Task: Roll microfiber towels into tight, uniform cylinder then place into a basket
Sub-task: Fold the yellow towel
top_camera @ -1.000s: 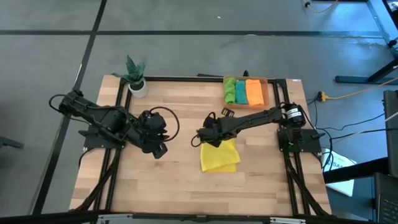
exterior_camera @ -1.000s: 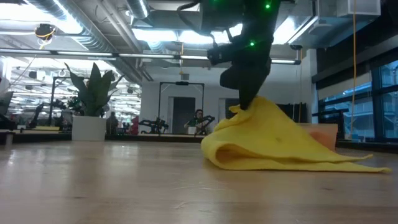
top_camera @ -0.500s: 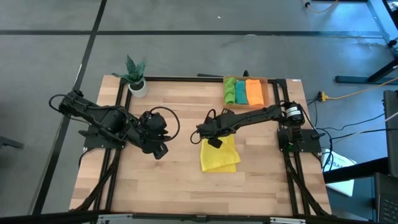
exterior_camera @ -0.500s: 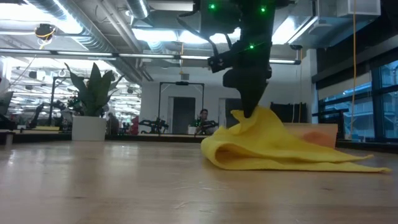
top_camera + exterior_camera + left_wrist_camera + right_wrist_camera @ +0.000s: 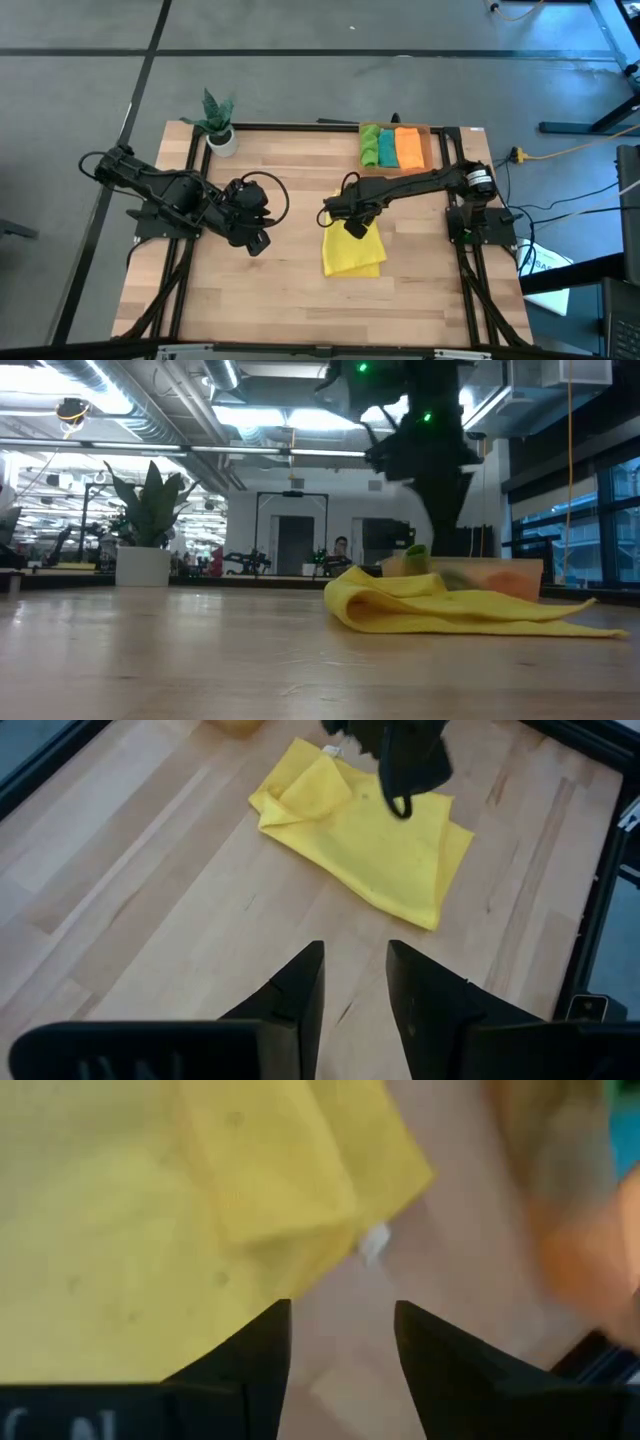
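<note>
Yellow towel (image 5: 354, 250) lies loose and part-folded on the wood-slat table (image 5: 280, 290), mid-right, flat w/ one corner flap doubled over; not rolled. A small white tag shows at its folded corner in the right wrist view, no text readable. Right end effector (image 5: 355, 226) hangs just above the towel's far edge, fingers apart, nothing between them; in the low view it's clear of the cloth. Left end effector (image 5: 256, 243) sits high over the table left of centre, well apart from the towel, fingers apart, empty. Basket (image 5: 428, 148) at the far right corner of the table, near the rim; it holds three rolled towels side by side: green towel (image 5: 370, 146), teal towel (image 5: 387, 148), orange towel (image 5: 409, 147). Potted plant (image 5: 217, 119) in a white pot at the far left corner. Open wood around the yellow cloth on the near and left sides; black frame rails run along the table edges. Grey floor w/ dark seam lines around. Low view: big room behind, ceiling strip lights, windows at right, a person far off in the background.
</note>
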Motion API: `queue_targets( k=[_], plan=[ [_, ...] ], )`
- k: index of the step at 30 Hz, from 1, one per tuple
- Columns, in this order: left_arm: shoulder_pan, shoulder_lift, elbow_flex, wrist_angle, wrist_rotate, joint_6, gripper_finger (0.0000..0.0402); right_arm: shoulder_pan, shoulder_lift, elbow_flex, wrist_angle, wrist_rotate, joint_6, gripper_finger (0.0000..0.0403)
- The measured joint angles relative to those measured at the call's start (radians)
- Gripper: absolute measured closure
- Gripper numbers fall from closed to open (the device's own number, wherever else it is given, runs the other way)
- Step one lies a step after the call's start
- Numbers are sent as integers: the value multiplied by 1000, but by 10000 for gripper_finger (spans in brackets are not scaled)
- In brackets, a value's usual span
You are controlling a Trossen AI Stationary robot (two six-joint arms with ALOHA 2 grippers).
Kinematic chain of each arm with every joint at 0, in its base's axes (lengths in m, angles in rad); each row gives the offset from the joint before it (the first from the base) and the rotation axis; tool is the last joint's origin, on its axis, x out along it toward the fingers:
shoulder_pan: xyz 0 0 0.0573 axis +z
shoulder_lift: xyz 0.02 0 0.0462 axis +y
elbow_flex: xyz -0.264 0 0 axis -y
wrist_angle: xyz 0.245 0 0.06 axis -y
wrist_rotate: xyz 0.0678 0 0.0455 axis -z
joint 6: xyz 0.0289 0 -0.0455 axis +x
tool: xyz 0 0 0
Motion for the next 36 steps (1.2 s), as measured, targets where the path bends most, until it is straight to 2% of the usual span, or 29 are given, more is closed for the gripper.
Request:
queue_targets(
  k=[5,9,14,17,23,28,31,36],
  plan=[
    [0,0,0,0,0,-1,301,5,-76,-29,-23,-164,102,222],
    [0,0,0,0,0,0,303,30,-143,-58,-21,-243,190,222],
    [0,0,1,0,0,0,300,63,-214,-159,36,-295,276,221],
    [0,0,1,0,0,0,303,86,-250,-248,129,-401,339,221],
    [0,0,1,1,0,18,301,129,-279,-437,436,-567,450,221],
    [0,0,1,3,0,26,303,139,-279,-537,562,-562,539,221],
    [0,0,1,4,0,27,301,138,-279,-565,566,-536,568,221],
    [0,0,1,3,0,27,303,138,-279,-628,610,-558,578,221]
  ],
)
